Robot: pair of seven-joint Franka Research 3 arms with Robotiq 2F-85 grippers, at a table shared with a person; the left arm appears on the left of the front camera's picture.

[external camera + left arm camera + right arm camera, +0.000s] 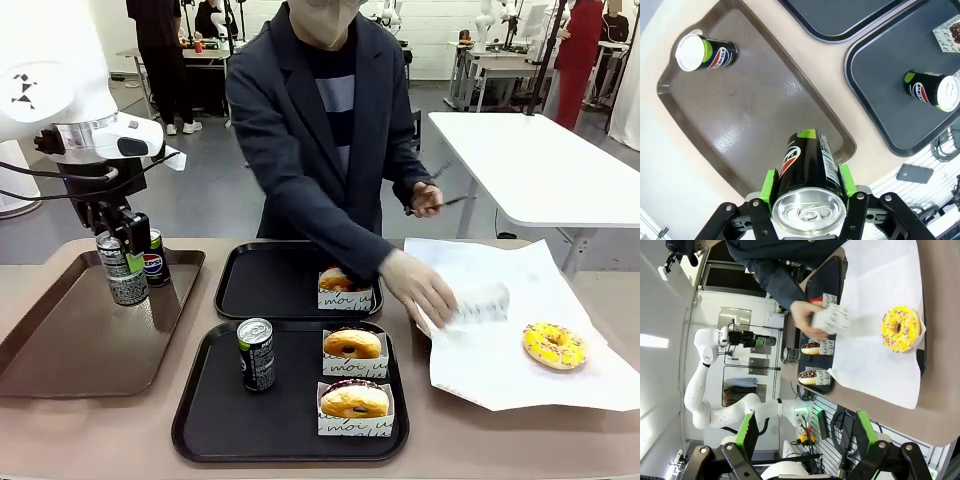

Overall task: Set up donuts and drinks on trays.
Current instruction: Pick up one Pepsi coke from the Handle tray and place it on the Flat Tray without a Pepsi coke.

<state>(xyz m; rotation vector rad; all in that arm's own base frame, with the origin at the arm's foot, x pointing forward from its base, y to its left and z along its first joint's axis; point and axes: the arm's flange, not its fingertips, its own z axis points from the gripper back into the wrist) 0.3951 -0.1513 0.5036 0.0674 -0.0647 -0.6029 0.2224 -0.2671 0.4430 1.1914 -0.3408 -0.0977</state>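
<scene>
So lower middle of the front view, the near black tray (pixel 200 420) has a can (pixel 256 354) plus two sleeved donuts (pixel 352 345). Left, the left gripper (pixel 127 262) pinches a grey can (pixel 125 272) above the brown tray (pixel 60 350). Right gripper (pixel 802 432) spread wide. Yellow donut (pixel 553 345) sits on paper (pixel 500 370), right.

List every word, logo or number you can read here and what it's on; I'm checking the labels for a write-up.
"PEPSI" with the round logo: on the can on the brown tray.
"moi u": script print on the paper sleeves around the donuts; the rest is cut off or unclear.
Round Pepsi-style logo, no readable word: on the can in the left gripper.
Fine print on that held can: too small to read.
Print on the can on the near black tray: too blurred.
</scene>
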